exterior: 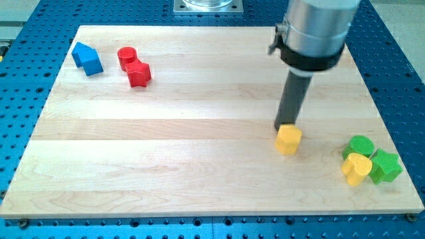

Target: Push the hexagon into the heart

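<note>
Counter (199, 166): wooden board, eight blocks, listed left to right.
- Blue blocks (87, 58), two, upper left.
- Red cylinder (126, 58) and red star (139, 74), two, touching.
- Yellow hexagon (288, 140), one, lower right; my tip (287, 126) touching its top edge.
- Yellow heart (356, 168), one, wedged between green cylinder (360, 145) and green star (385, 166).

No hand fitted; bare rod only.

Risk: tip sits above hexagon, heart lies right; push from here likely drives hexagon toward frame bottom, missing heart. Off-centre contact could disturb greens.

the yellow heart (356, 168) partly hides the green blocks (362, 146) behind it.
</note>
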Controlling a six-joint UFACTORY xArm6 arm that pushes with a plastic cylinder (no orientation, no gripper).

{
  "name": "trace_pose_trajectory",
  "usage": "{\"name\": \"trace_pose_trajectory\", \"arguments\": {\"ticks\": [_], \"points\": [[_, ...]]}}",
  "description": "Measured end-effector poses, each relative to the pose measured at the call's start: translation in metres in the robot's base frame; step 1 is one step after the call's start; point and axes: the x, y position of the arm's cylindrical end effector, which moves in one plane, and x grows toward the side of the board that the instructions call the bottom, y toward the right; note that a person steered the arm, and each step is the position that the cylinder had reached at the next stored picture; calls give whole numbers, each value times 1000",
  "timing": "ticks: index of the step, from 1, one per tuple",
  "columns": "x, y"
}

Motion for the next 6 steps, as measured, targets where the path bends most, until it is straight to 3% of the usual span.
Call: {"name": "trace_pose_trajectory", "arguments": {"ticks": [1, 4, 6], "points": [[9, 2], [52, -65], [50, 39]]}}
